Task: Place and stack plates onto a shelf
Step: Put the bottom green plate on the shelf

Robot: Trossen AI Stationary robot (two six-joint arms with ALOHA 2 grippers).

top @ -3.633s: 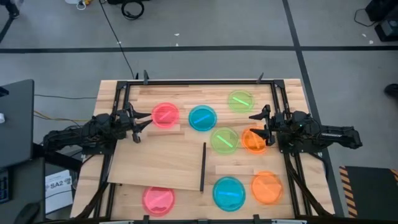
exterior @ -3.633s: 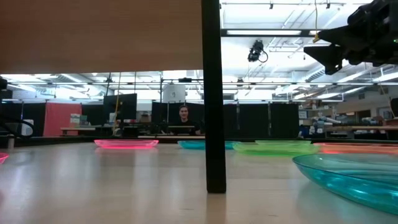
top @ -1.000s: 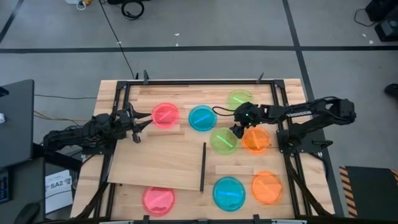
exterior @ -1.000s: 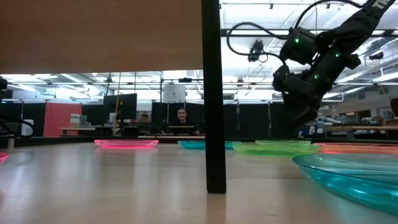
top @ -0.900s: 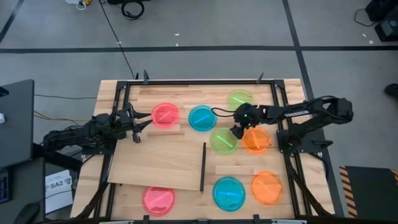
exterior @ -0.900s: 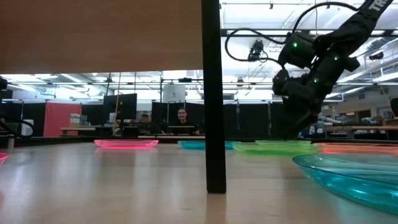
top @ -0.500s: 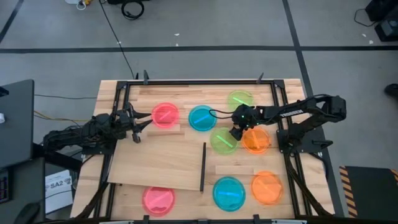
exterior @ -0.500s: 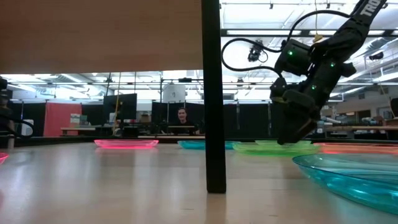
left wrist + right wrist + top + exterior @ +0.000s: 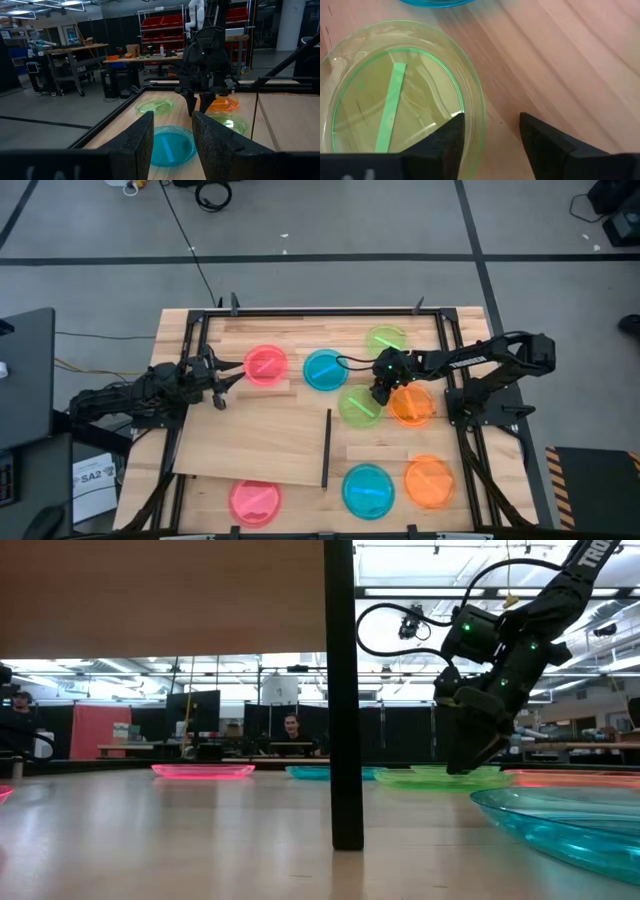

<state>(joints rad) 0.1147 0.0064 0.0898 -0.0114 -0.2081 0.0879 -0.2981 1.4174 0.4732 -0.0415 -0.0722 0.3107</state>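
High view: right end effector [image 9: 381, 395], fingers parted over green plate [image 9: 360, 406] rim, orange plate [image 9: 411, 406] touching beside.

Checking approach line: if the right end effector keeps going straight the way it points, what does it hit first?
The rim of the green plate. The right end effector points down with its fingers astride that rim, one inside, one over bare table. How far above the rim they stand is unclear.

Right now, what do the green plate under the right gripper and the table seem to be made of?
Green plate: likely clear-tinted glossy plastic; the wood grain shows through it and its rim glints. Table: pale wood with a smooth finish, its grain lines and plank seams visible.
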